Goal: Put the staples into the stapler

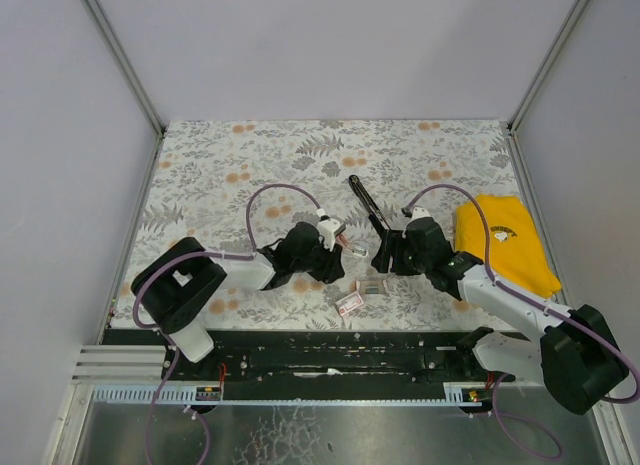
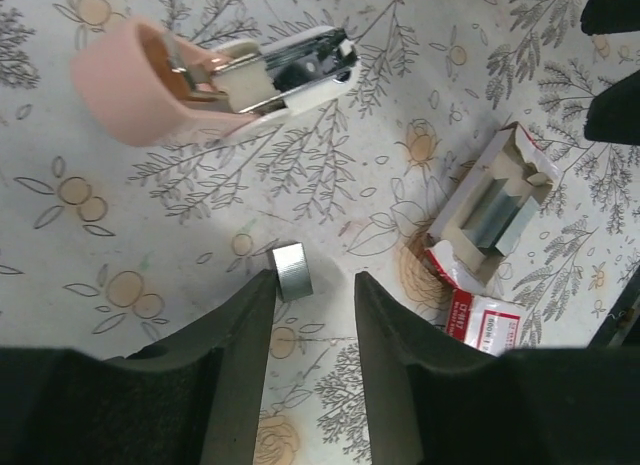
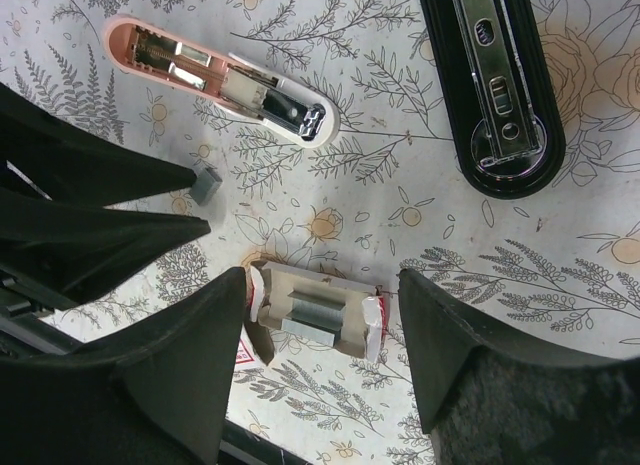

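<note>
The black stapler (image 1: 369, 217) lies swung open on the floral table, and its metal channel shows in the right wrist view (image 3: 495, 85). An open staple box (image 3: 320, 315) holds strips of staples. My right gripper (image 3: 322, 277) is open and hovers near that box. A loose staple block (image 2: 292, 270) lies on the table by the tip of one finger of my left gripper (image 2: 312, 277), which is open and empty. The block also shows in the right wrist view (image 3: 207, 182).
A small pink stapler (image 2: 210, 75) lies open just beyond the staple block. The red-and-white box sleeve (image 2: 490, 320) lies beside the staple box (image 2: 495, 210). A yellow cloth (image 1: 505, 240) lies at the right. White walls enclose the table.
</note>
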You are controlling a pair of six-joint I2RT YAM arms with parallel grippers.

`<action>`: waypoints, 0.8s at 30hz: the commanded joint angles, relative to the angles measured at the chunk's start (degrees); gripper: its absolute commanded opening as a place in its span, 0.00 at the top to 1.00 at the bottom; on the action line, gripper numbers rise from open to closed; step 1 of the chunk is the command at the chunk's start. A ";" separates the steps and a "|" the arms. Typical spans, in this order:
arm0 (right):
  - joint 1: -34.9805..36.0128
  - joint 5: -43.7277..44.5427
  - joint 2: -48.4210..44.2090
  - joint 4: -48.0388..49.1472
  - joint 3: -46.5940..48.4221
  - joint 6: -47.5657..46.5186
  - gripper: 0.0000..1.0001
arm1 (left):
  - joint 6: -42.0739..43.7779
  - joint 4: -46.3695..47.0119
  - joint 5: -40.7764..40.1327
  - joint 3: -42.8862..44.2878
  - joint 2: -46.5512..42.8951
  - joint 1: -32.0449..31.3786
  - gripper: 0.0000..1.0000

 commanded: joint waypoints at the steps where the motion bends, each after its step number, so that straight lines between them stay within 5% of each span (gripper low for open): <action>1: -0.46 0.72 -1.64 0.27 0.63 0.96 0.31 | -3.11 -0.40 -2.89 -2.69 0.02 -2.81 0.64; 15: -0.38 -2.94 3.96 -2.59 6.88 -3.95 0.34 | -13.13 4.97 -3.20 -2.84 -2.56 -6.84 0.63; 24: 5.08 -3.33 14.66 -9.48 18.74 -17.42 0.41 | -13.56 -16.18 -7.13 -0.73 -23.80 8.95 0.45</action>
